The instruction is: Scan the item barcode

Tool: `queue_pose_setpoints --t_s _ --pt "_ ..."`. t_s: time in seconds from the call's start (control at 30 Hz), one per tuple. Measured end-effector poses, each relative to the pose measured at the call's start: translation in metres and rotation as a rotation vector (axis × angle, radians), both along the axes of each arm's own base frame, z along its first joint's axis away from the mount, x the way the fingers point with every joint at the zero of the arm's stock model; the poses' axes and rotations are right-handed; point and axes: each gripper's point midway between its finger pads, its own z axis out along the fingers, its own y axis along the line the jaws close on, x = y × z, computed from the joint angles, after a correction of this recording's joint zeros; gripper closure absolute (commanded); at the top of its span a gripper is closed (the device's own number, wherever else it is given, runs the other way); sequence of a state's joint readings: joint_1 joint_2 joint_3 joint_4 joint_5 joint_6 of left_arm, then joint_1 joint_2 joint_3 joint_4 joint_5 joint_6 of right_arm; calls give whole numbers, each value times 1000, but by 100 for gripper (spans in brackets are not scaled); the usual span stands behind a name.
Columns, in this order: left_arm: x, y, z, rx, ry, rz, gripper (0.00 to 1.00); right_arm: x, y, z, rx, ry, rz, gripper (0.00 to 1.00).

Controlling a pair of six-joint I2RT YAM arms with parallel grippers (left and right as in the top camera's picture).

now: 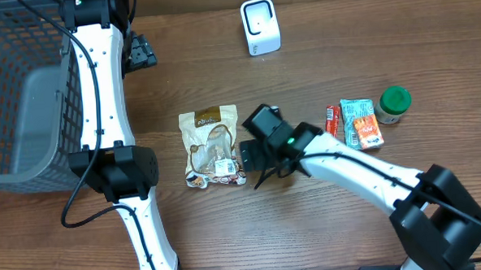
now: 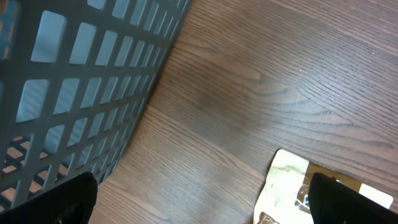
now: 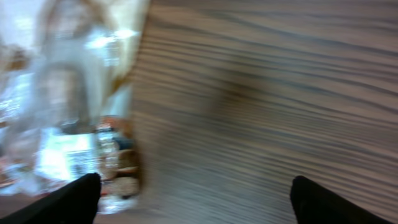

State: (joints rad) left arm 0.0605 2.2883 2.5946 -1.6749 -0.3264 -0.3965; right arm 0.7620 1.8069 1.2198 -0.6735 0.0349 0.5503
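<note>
The item, a clear snack bag (image 1: 211, 146) with a tan top and a white label (image 1: 224, 166), lies flat mid-table. My right gripper (image 1: 249, 156) sits just off its right edge, open, with nothing between its fingers. In the right wrist view the picture is blurred: the bag (image 3: 68, 118) is at the left, bare wood lies between the fingertips (image 3: 68, 202), and the right gripper (image 3: 199, 202) stands wide. The white scanner (image 1: 260, 27) stands upright at the back. My left gripper (image 1: 139, 54) hangs open beside the basket, far from the bag. The left wrist view shows the left gripper (image 2: 202, 205) wide over wood and a bag corner (image 2: 283, 186).
A grey mesh basket (image 1: 27, 95) fills the left side and appears as a basket wall (image 2: 74, 93) in the left wrist view. At the right lie a red stick pack (image 1: 332, 119), a teal packet (image 1: 360, 123) and a green-lidded jar (image 1: 394, 104).
</note>
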Motion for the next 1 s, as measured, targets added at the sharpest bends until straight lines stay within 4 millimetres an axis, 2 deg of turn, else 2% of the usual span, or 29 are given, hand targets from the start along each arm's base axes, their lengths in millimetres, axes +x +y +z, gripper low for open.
queue_pose_setpoints --t_s 0.2,0.33,0.57,0.63,0.7,0.73,0.77,1.0 --pt "39 2 11 11 -170 0 0 8 -46 -8 -64 76 -102 0" --pt "49 2 15 9 -217 -1 0 7 -55 -10 -81 99 -119 0" --pt "31 -36 -1 -212 -127 -62 0 3 -59 -11 -97 117 -120 0" --pt "19 -49 -6 -273 -67 -104 0 3 -59 -11 -95 115 -120 0" --pt "4 -61 -9 -334 -2 -154 10 4 -58 -11 -92 112 -120 0" --pt "3 -68 -9 -368 6 -191 9 4 -58 -11 -92 111 -120 0" --pt "3 -76 -8 -406 4 -234 2 4 -58 -11 -91 111 -120 0" --pt "0 -112 5 -562 -27 -380 0 5 -58 -11 -90 110 -120 0"
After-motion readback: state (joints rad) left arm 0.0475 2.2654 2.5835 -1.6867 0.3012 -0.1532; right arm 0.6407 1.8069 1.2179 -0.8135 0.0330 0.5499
